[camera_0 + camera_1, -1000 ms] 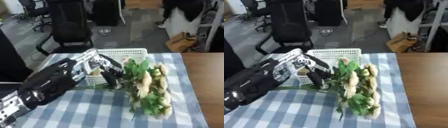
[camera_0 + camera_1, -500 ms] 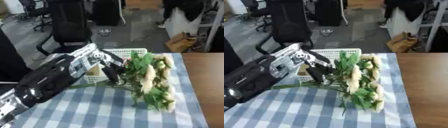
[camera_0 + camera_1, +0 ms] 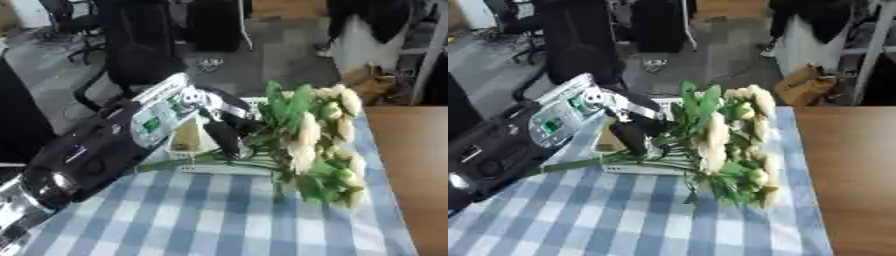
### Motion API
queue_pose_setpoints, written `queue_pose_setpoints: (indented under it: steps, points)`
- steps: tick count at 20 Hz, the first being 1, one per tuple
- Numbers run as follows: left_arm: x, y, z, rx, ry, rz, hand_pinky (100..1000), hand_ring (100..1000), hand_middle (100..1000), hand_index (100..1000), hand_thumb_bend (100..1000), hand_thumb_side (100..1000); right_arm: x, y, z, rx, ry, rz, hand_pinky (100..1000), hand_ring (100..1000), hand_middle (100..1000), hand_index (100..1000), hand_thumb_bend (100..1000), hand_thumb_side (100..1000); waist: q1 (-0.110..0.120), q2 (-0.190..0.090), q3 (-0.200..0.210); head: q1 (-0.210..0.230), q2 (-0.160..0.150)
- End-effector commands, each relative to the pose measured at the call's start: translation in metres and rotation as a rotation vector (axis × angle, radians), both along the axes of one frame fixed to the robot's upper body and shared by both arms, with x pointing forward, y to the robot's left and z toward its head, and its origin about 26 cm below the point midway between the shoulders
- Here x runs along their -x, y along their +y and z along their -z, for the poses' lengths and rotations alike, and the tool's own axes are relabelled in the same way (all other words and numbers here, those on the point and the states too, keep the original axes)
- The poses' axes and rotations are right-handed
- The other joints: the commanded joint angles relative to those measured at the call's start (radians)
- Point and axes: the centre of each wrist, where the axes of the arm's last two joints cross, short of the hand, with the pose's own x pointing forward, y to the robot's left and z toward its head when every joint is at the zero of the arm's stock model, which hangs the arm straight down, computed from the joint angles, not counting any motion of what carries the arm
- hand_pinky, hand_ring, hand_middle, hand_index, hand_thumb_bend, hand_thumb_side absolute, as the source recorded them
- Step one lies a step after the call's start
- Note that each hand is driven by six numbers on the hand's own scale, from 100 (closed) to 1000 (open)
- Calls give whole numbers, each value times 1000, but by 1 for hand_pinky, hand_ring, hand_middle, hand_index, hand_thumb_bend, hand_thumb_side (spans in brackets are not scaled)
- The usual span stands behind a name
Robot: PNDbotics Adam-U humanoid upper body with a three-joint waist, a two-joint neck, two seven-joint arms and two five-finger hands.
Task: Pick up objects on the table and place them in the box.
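My left hand [image 3: 223,127] is shut on the green stems of a bunch of cream flowers [image 3: 317,137] and holds it above the blue checked tablecloth [image 3: 219,215]. The blooms hang to the right, the stem ends [image 3: 162,165] stick out to the left under my forearm. The white basket [image 3: 188,145] stands at the far edge of the table, mostly hidden behind my arm and the flowers; something tan shows inside it. My right hand shows in neither view.
Bare brown tabletop [image 3: 411,170] lies to the right of the cloth. Beyond the table stand black office chairs [image 3: 144,55] and a cardboard box [image 3: 802,85] on the floor.
My left hand has lifted the bunch of flowers off the cloth and carried it up and back toward the basket.
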Motion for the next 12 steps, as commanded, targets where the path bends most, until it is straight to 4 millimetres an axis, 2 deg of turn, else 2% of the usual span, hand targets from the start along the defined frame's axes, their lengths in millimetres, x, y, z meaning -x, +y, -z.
queue_pose_setpoints:
  steps: [1, 6, 12]
  points:
    - [0, 13, -32, 28, -61, -36, 100, 100, 100, 352, 100, 367, 0, -2, -7, 29, -14, -2, 722, 769, 613, 621, 100, 908, -5, -24, 4, -2, -11]
    - [-7, 25, -48, 36, -109, -83, 100, 100, 100, 352, 100, 332, 1, -2, -7, 28, -14, 0, 722, 769, 613, 621, 100, 906, -5, -25, 6, -5, -12]
    - [-26, 45, -60, 14, -153, -167, 100, 100, 100, 353, 100, 288, 1, -2, -7, 30, -12, 1, 722, 769, 613, 621, 100, 906, -4, -25, 9, -6, -12]
